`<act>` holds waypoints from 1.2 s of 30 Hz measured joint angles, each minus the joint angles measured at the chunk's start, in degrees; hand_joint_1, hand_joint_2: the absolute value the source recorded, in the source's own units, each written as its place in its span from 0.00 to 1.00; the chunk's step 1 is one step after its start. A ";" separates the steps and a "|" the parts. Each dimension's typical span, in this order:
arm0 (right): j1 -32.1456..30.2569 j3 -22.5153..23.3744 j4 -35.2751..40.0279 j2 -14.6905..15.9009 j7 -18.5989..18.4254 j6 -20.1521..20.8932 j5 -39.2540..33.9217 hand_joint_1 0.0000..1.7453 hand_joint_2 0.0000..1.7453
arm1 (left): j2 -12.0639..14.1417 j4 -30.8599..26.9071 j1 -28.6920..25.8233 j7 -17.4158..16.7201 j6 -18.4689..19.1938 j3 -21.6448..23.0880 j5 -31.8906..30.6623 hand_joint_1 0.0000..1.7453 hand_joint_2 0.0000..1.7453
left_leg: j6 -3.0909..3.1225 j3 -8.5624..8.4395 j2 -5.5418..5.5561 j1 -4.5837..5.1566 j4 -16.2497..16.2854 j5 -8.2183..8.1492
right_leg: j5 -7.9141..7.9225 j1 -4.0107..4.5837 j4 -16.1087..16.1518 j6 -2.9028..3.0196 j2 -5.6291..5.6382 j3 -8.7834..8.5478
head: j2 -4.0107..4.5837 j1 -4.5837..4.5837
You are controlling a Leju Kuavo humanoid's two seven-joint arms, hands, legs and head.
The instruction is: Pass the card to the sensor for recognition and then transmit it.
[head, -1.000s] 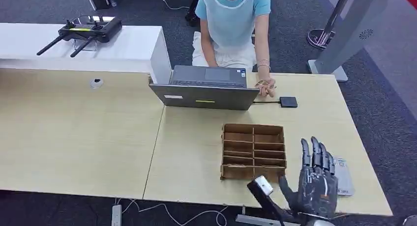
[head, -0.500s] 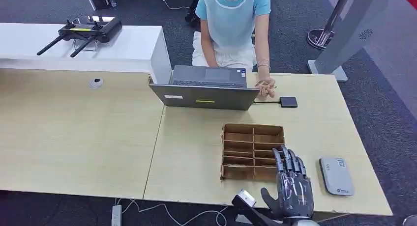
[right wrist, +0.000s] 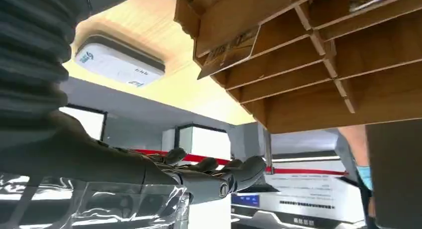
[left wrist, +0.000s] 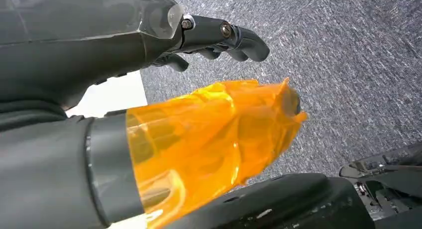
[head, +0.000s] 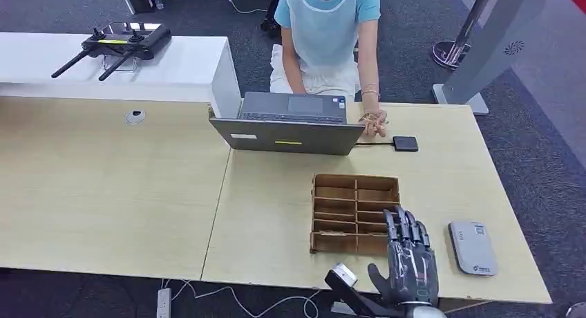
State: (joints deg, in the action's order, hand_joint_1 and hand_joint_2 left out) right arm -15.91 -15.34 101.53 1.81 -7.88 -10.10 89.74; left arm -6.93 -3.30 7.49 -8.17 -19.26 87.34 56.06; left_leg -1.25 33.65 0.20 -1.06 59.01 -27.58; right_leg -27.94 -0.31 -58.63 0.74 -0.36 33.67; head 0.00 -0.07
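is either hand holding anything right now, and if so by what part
Nothing is held. The right hand hovers with fingers spread over the near right corner of the cardboard organizer, empty. The left hand hangs over the carpet, fingers loosely curled around nothing.

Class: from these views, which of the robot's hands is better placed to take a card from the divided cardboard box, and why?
The right hand, likely. Its open fingers hover over the near right corner of the brown divided cardboard box, beside the grey-white card sensor. The left hand hangs over grey carpet, away from the table.
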 joint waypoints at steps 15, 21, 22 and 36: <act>3.63 -0.07 -1.94 2.21 -6.06 -1.40 0.44 0.02 1.00 | 0.00 0.00 0.01 0.20 0.04 0.00 -1.18 0.00 0.00 | 0.00 0.00 0.00 0.00 0.00 0.00 | 0.00 0.00 0.00 0.00 0.00 0.00 | 0.00 0.00; 4.49 -0.07 -3.15 2.60 -5.80 -2.08 0.44 0.05 1.00 | 0.00 0.00 0.01 0.39 0.07 0.00 -1.66 0.00 0.00 | 0.00 0.00 0.00 0.00 0.00 0.00 | 0.00 0.00 0.00 0.00 0.00 0.00 | 0.00 0.00; 4.54 -0.07 -3.37 2.60 -5.80 -2.12 0.44 0.05 1.00 | 0.00 0.00 0.02 0.39 0.07 0.00 -1.68 0.00 0.00 | 0.00 0.00 0.00 0.00 0.00 0.00 | 0.00 0.00 0.00 0.00 0.00 0.00 | 0.00 0.00; 4.74 -0.07 -5.29 2.62 -5.47 -2.23 0.44 0.00 1.00 | 0.00 0.00 0.02 0.46 0.07 0.00 -1.75 0.00 0.00 | 0.00 0.00 0.00 0.00 0.00 0.00 | 0.00 0.00 0.00 0.00 0.00 0.00 | 0.00 0.00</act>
State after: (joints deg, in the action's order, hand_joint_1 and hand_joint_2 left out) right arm -11.18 -15.41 96.24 4.44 -13.35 -12.33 90.18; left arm -6.93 -3.30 7.51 -7.72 -19.19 87.34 54.31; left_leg -1.24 33.65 0.20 -1.06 59.02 -27.58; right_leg -27.94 -0.31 -58.62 0.73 -0.36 33.67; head 0.00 -0.07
